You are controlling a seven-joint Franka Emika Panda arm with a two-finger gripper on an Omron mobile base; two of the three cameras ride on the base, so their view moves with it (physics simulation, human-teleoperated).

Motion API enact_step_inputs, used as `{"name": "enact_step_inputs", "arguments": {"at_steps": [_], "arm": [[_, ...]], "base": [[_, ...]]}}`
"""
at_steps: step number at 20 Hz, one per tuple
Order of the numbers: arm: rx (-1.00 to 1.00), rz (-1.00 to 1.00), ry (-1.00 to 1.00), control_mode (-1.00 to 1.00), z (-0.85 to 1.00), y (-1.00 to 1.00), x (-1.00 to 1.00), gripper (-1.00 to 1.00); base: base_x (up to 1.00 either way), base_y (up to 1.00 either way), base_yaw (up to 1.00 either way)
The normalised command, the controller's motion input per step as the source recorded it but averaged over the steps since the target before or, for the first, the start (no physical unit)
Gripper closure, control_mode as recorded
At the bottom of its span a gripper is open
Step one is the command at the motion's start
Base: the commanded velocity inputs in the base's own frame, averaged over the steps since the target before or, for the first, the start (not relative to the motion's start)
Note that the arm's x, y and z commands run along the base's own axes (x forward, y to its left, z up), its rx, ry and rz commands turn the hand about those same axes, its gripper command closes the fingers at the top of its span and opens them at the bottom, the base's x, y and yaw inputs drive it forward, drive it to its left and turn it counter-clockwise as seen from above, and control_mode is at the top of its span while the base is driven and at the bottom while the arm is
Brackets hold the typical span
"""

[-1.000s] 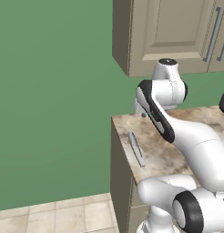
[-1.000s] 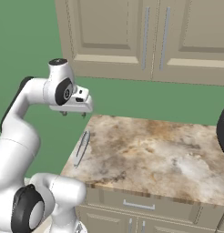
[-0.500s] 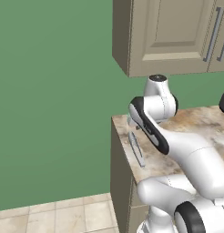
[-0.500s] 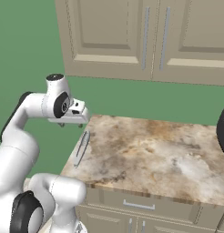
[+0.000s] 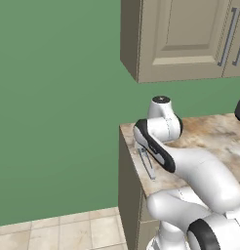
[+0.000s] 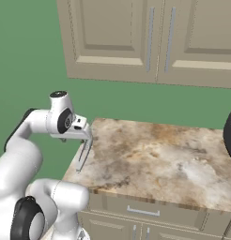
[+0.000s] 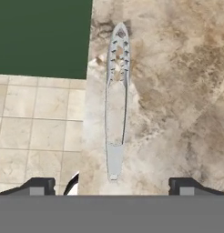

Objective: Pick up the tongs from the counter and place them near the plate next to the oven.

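The arm has dropped over the last second, bringing the gripper (image 7: 111, 184) down from well above the desk (image 6: 155, 154) to just over the tongs (image 7: 116, 100). The jaws stand wide apart, one tip on each side of the tongs' joined end. The tongs lie flat along the desk's left edge, right beside the drop to the tiled floor (image 7: 36, 123). A slightly off-centre close could nudge them over that edge, and the slim metal may slip or pivot when lifted by one end.
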Motion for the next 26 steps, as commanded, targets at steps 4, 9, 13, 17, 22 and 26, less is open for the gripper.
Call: {"name": "enact_step_inputs", "arguments": {"at_steps": [4, 9, 13, 17, 22, 26], "arm": [[0.0, 0.0, 0.04, -1.0, -0.5, 0.0, 0.15, -1.0], [0.0, 0.0, 0.05, -1.0, -0.48, 0.0, 0.16, -1.0], [0.0, 0.0, 0.03, -1.0, -0.43, 0.0, 0.11, -1.0], [0.0, 0.0, 0.01, -1.0, -0.34, 0.0, 0.04, -1.0], [0.0, 0.0, 0.02, -1.0, -0.36, 0.0, 0.04, -1.0], [0.0, 0.0, 0.0, -1.0, -0.32, -0.03, 0.03, -1.0]], "base": [[0.0, 0.0, 0.0], [0.0, 0.0, 0.0], [0.0, 0.0, 0.0], [0.0, 0.0, 0.0], [0.0, 0.0, 0.0], [0.0, 0.0, 0.0]]}}
